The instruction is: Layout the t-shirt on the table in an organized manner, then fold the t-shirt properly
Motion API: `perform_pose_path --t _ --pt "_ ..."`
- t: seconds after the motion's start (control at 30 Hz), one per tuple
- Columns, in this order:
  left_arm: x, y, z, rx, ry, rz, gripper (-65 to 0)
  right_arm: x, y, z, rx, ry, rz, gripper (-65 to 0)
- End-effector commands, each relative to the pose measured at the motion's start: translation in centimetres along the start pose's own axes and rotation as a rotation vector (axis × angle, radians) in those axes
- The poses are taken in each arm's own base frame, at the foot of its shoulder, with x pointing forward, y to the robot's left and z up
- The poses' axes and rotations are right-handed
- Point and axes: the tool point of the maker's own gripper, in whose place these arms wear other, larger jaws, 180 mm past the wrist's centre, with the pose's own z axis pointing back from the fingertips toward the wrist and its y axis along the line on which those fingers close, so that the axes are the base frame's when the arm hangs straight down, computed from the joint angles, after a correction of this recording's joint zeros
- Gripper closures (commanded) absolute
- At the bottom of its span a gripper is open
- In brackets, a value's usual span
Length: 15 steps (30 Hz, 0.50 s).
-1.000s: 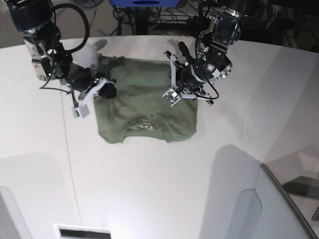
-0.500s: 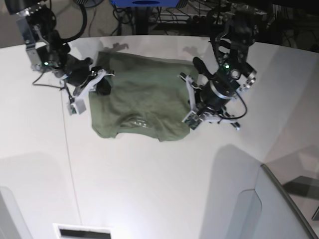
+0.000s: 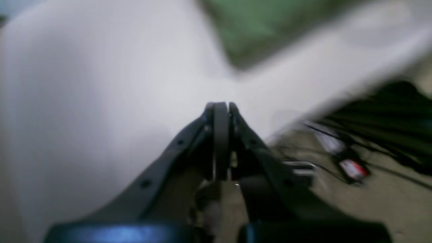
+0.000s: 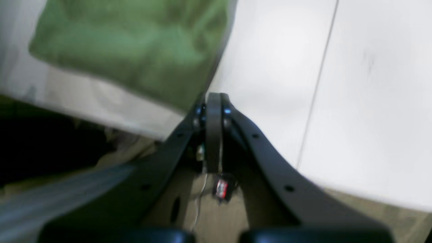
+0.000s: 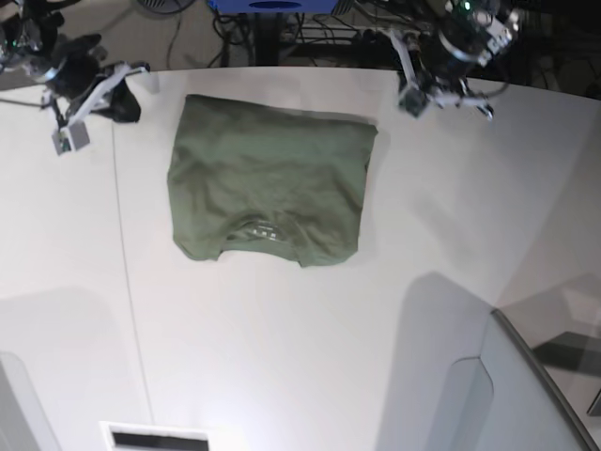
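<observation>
The olive-green t-shirt (image 5: 268,178) lies flat on the white table (image 5: 310,348) as a rough rectangle, with its ribbed neck (image 5: 261,230) on the near side. My left gripper (image 5: 411,100) hovers shut by the table's far edge, right of the shirt and apart from it. My right gripper (image 5: 68,139) hangs shut at the far left, also clear of the cloth. In the left wrist view the left gripper (image 3: 221,105) is shut on nothing, with the t-shirt (image 3: 256,27) blurred beyond it. The right gripper (image 4: 212,97) is likewise shut and empty, beside the t-shirt (image 4: 135,44).
A thin dark seam (image 5: 127,282) runs down the table's left part. A grey angled panel (image 5: 526,395) rises at the near right. Cables and stands (image 5: 310,28) crowd the floor past the curved far edge. A slotted white piece (image 5: 155,438) sits at the near edge.
Both arms have lifted off the t-shirt and swung out to the far corners. The shirt's far edge has spread and settled flat.
</observation>
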Motion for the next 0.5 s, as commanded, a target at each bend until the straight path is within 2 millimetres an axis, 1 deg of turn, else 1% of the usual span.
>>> perform_pose_path --t 0.0,0.03,0.13,0.23,0.3,0.37,0.4,0.43,0.47 --pt "0.4 0.0 0.6 0.008 -0.030 0.004 0.0 0.2 0.5 0.5 0.026 -0.015 0.012 0.0" --pt "-0.4 -0.5 0.9 -0.003 -0.012 0.009 0.0 -0.9 0.8 0.8 0.034 0.012 0.006 0.0" --pt "-3.4 -0.7 2.3 0.002 0.066 0.031 0.0 -4.5 1.1 1.9 0.033 0.092 -0.029 0.0" --pt "-6.9 -0.7 4.5 0.028 0.165 0.077 0.0 -8.4 1.4 3.3 0.024 0.179 -0.076 0.0" --pt "-9.0 -1.4 5.7 0.024 0.226 0.099 0.0 -10.7 1.1 4.1 0.008 0.235 -0.109 0.0" --pt "-11.0 -3.0 6.7 -0.009 0.283 0.119 0.0 -13.6 0.7 4.8 -0.011 0.305 -0.147 0.0" --pt "-12.3 -3.9 7.1 -0.031 0.318 0.133 0.0 -15.7 0.2 5.3 -0.030 0.362 -0.167 0.0" --pt "-13.3 -5.2 7.3 -0.057 0.344 0.154 0.0 -17.6 0.0 5.5 -0.039 0.416 -0.189 0.0" --pt "-14.2 -6.8 7.2 -0.093 0.368 0.177 0.0 -18.8 -0.7 5.4 -0.055 0.455 -0.202 0.0"
